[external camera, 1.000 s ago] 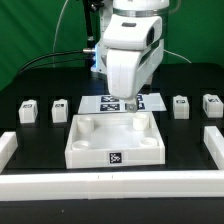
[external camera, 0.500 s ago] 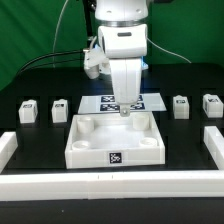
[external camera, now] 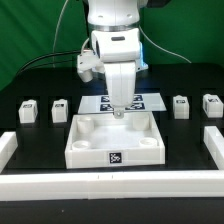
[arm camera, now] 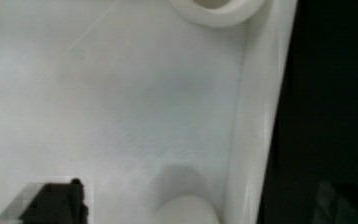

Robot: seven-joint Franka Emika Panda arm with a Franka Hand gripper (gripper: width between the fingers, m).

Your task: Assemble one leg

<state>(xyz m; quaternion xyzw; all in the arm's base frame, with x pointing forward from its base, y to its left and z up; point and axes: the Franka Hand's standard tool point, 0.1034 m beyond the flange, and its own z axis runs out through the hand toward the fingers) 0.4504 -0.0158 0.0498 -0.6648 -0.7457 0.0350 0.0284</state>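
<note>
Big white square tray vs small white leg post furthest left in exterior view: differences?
Size: the white square tray is far larger than the small white leg post. Shape: the tray is a shallow walled square with round corner sockets; the leg post is a plain block. Both are white and carry a black-and-white tag.

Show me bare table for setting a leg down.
Bare table lies between the tray, the legs and the side rail at the exterior view's right, likewise at its left. Crowded behind the tray: marker board and gripper.
</note>
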